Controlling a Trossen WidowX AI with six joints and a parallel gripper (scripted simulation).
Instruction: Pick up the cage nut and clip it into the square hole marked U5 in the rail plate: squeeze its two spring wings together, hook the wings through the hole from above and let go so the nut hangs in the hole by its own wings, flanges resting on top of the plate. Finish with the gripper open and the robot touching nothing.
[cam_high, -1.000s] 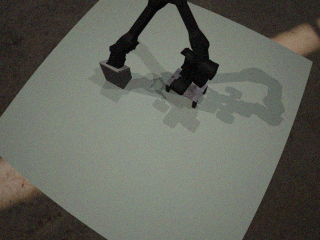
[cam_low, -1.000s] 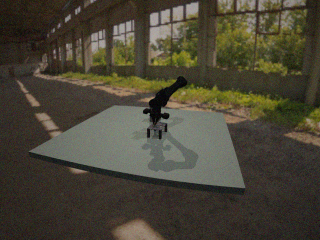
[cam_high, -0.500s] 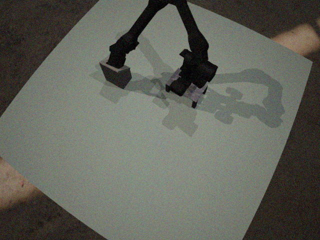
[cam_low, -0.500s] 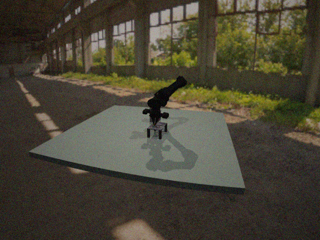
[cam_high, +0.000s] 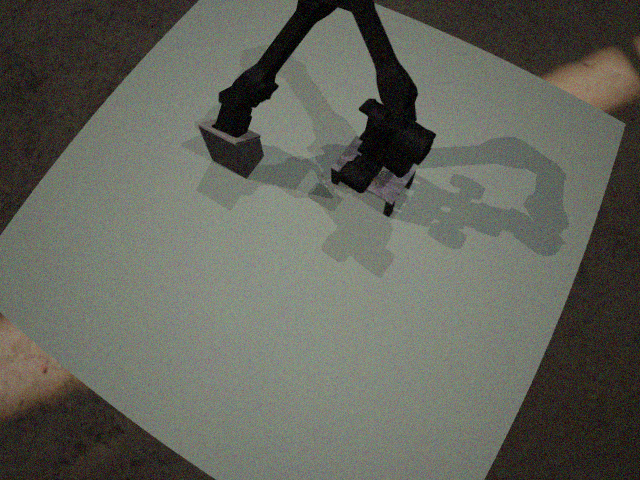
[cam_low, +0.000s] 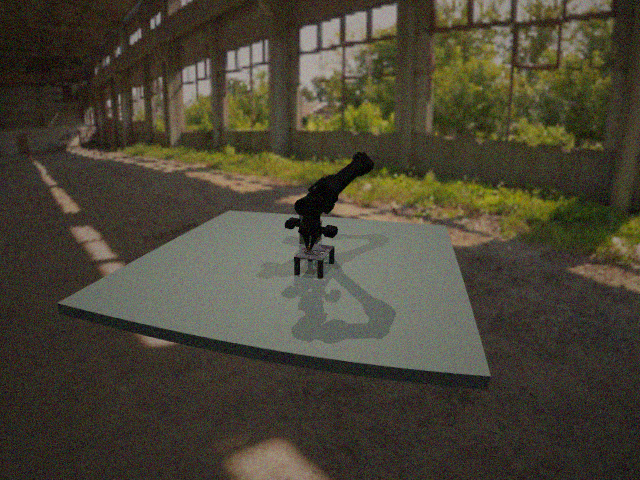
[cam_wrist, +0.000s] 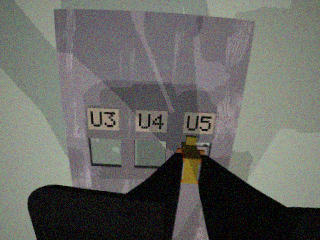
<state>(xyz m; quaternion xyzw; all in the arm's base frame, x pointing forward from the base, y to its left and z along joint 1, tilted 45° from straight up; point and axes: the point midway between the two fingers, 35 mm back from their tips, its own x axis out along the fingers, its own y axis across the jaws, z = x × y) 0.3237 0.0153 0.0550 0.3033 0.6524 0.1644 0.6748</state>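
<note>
Cage nut poised at U5

The pincer (cam_wrist: 189, 160) (cam_low: 309, 250) pinches the cage nut (cam_wrist: 190, 171) over the rail plate (cam_wrist: 150, 60) (cam_low: 326, 250) (cam_high: 391, 187), presumably keeping its wings squeezed for hooking.

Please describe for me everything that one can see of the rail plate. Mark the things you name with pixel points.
The rail plate (cam_high: 391, 187) (cam_low: 326, 250) (cam_wrist: 145, 55) is flat, rectangular, greyish-purple, with a streaky, metal-like surface. It stands level on short dark legs above the pale table top. Three pale labels read U3, U4 and U5, each beside a square hole; the U5 hole is partly covered by the yellow cage nut (cam_wrist: 190, 171) in the fingers. Whether the nut touches the plate, I cannot tell.
</note>
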